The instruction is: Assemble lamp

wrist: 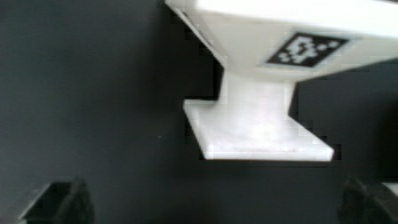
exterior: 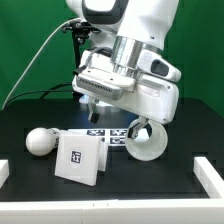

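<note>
In the exterior view the flat square base (exterior: 80,160) lies at the front with a tag on its face. The round bulb (exterior: 40,141) lies on the exterior view's left. The hollow shade (exterior: 148,141) lies on its side on the exterior view's right. My gripper (exterior: 92,106) hangs above the table behind the base, touching nothing. In the wrist view my gripper (wrist: 217,205) is open and empty, with dark fingertips (wrist: 63,203) at the frame's corners. Beyond them is a white tagged part (wrist: 267,95) that narrows to a neck and a flat foot. I cannot tell which part it is.
The marker board (exterior: 108,135) lies on the black table between the base and the shade. Low white walls stand at the exterior view's left edge (exterior: 4,170) and right edge (exterior: 207,176). A green backdrop is behind the arm.
</note>
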### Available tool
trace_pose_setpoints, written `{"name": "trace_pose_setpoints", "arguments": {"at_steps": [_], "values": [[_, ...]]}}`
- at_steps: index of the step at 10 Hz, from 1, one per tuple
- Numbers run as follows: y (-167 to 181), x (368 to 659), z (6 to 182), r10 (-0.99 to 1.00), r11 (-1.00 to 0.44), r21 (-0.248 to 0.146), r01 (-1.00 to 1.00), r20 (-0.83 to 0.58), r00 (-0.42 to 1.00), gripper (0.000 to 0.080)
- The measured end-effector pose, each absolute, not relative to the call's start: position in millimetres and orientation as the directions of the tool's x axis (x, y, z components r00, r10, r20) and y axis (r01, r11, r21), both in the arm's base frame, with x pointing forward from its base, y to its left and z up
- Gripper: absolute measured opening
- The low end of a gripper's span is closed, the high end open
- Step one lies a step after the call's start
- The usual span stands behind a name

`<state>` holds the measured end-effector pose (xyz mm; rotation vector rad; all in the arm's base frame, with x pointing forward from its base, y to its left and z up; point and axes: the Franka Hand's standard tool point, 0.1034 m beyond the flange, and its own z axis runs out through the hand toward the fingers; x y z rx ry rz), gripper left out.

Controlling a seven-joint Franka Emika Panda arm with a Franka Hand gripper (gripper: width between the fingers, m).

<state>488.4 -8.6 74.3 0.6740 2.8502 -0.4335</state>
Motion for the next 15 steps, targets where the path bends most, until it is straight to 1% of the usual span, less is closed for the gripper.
{"name": "trace_pose_setpoints", "arguments": {"at_steps": [4,5,6,7,9,10,11,12,13,14,15], "values": [[-8,488,74.2,0.399,0.86,-0.24,0.451,-0.235,-0.886,0.0698],[-11,487,74.1,0.395,0.855,-0.263,0.448,-0.23,-0.889,0.0698],[-18,481,74.2,0.382,0.834,-0.342,0.433,-0.208,-0.9,0.0698],[-19,482,73.4,0.378,0.816,-0.397,0.421,-0.185,-0.907,0.0698],[-16,481,71.6,0.363,0.793,-0.459,0.399,-0.169,-0.916,0.0698],[-13,482,71.5,0.363,0.802,-0.446,0.399,-0.167,-0.917,0.0698],[-9,487,71.6,0.349,0.841,-0.37,0.395,-0.187,-0.918,0.0698],[-8,488,71.4,0.351,0.884,-0.248,0.397,-0.209,-0.913,0.0698],[-10,484,68.2,0.371,0.893,-0.183,0.412,-0.221,-0.902,0.0698],[-10,487,65.2,0.374,0.905,-0.121,0.407,-0.226,-0.9,0.0698],[-14,491,64.6,0.366,0.916,-0.082,0.393,-0.232,-0.901,0.0698]]}}
